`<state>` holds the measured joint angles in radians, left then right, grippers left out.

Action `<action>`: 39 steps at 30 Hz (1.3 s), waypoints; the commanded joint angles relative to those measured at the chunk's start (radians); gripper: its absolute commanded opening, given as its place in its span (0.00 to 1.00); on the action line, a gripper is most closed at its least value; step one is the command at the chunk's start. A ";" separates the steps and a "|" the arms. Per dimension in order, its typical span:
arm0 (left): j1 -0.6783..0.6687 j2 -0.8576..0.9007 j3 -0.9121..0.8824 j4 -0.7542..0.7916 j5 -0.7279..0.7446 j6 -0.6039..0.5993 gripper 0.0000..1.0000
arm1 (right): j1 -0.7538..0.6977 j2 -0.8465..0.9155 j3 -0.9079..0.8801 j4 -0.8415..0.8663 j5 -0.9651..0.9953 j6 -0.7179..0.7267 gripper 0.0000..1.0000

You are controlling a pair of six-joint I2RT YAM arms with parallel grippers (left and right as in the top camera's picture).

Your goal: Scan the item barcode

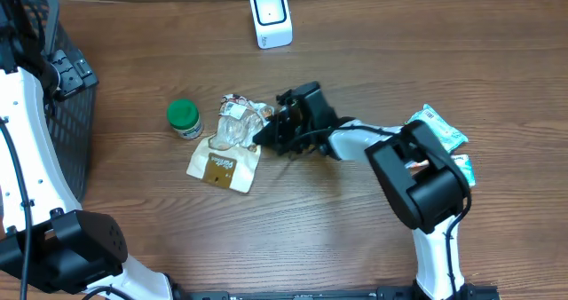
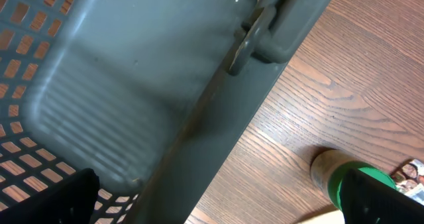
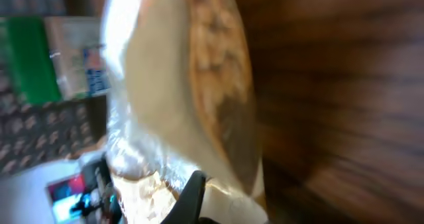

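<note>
The basket (image 1: pixel 67 131) at the table's left edge is overhung by the left gripper (image 2: pixel 218 207), spread wide and empty. The snack bag (image 1: pixel 222 162) lies mid-table, and its clear top is pinched by the closed right gripper (image 1: pixel 264 137). Lifting and presentation to the scanner (image 1: pixel 271 16) are judged not yet done.

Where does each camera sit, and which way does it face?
Overhead: above the table, looking down; both arms show, right claw at the clear bag.
Left wrist: on the left arm, facing basket and green-lidded jar; own fingers at bottom.
Right wrist: on the right arm, close against that bag, blurred; one fingertip shows.
Shared: basket and jar, in overhead and left wrist.
</note>
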<state>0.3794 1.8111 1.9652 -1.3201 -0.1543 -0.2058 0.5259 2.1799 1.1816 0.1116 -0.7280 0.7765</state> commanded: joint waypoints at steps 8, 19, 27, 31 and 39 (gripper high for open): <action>-0.007 0.010 -0.002 0.000 -0.002 0.015 1.00 | -0.125 -0.078 0.137 -0.521 -0.190 -0.564 0.04; -0.007 0.010 -0.002 0.000 -0.002 0.015 1.00 | -0.137 -0.078 0.438 -1.116 0.208 -0.830 0.60; -0.008 0.010 -0.002 0.000 -0.002 0.015 1.00 | -0.164 -0.076 0.402 -1.034 0.124 -0.800 0.83; -0.008 0.010 -0.002 0.000 -0.002 0.016 1.00 | -0.164 -0.076 0.340 -0.933 0.123 -0.737 0.84; -0.009 0.010 -0.002 0.000 -0.002 0.015 1.00 | -0.178 -0.076 0.225 -0.724 0.101 -0.661 0.84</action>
<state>0.3794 1.8111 1.9652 -1.3201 -0.1543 -0.2058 0.3595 2.1288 1.4422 -0.6548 -0.6098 0.0677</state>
